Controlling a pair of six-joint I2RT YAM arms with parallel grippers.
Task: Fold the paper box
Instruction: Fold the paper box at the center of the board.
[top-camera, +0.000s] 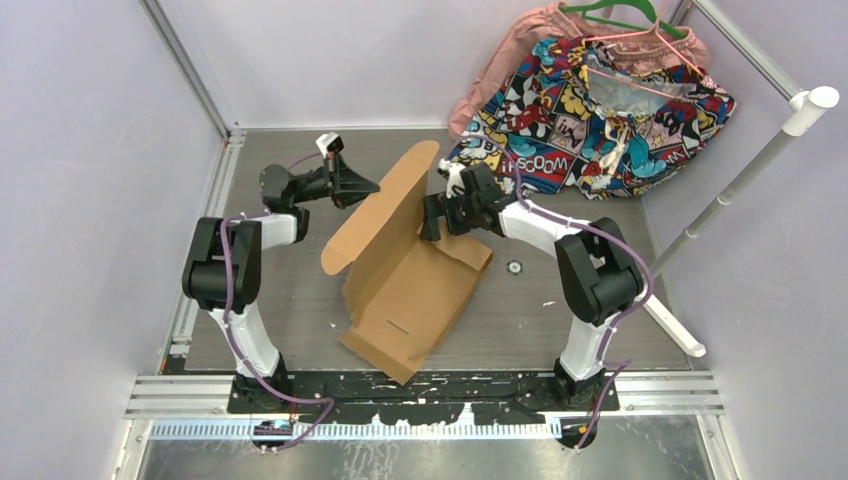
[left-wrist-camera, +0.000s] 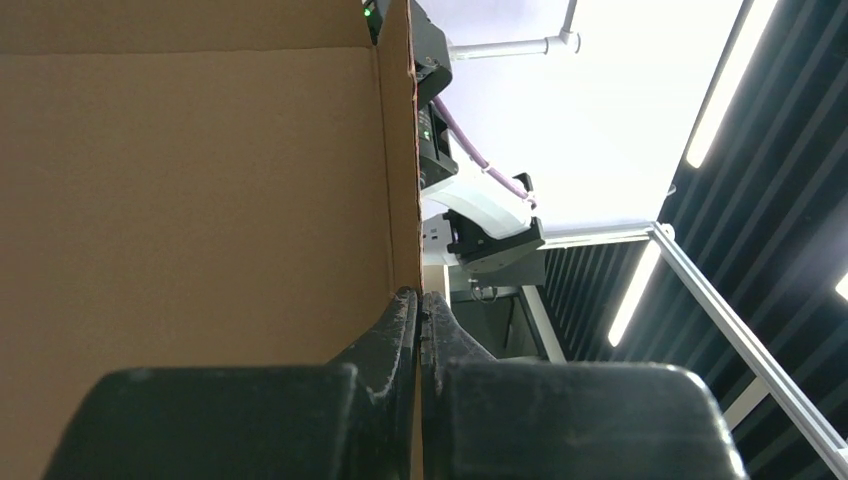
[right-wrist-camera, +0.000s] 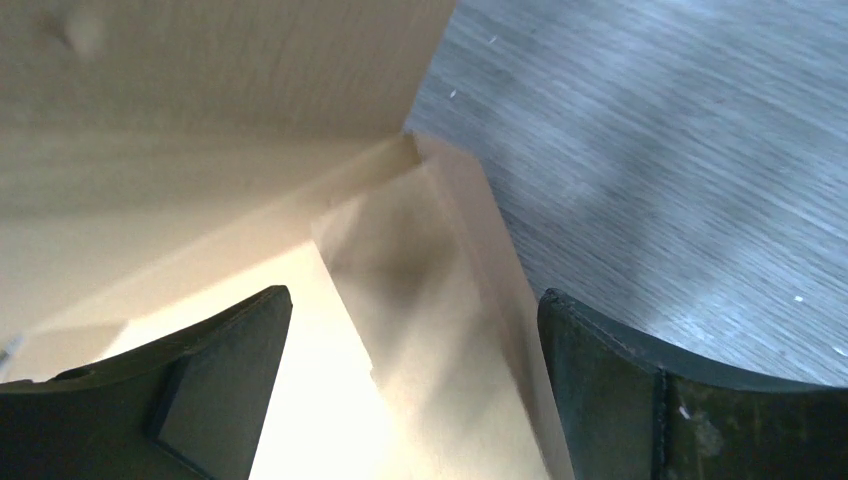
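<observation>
The paper box (top-camera: 410, 290) is brown cardboard, half folded, in the middle of the table. One long panel stands up and leans toward the back left. My left gripper (top-camera: 366, 187) is at that raised panel's left edge. In the left wrist view the left gripper (left-wrist-camera: 420, 298) is shut, with the thin edge of the panel (left-wrist-camera: 200, 200) running down between its fingers. My right gripper (top-camera: 432, 218) is at the box's back right corner. In the right wrist view the right gripper (right-wrist-camera: 415, 300) stands open astride a short upright wall of the cardboard (right-wrist-camera: 440, 330), with nothing gripped.
A comic-print cloth (top-camera: 590, 110) and a pink garment on a green hanger (top-camera: 620, 15) lie at the back right. A white pole (top-camera: 740, 180) slants down the right side. A small round fitting (top-camera: 514, 267) sits on the table right of the box.
</observation>
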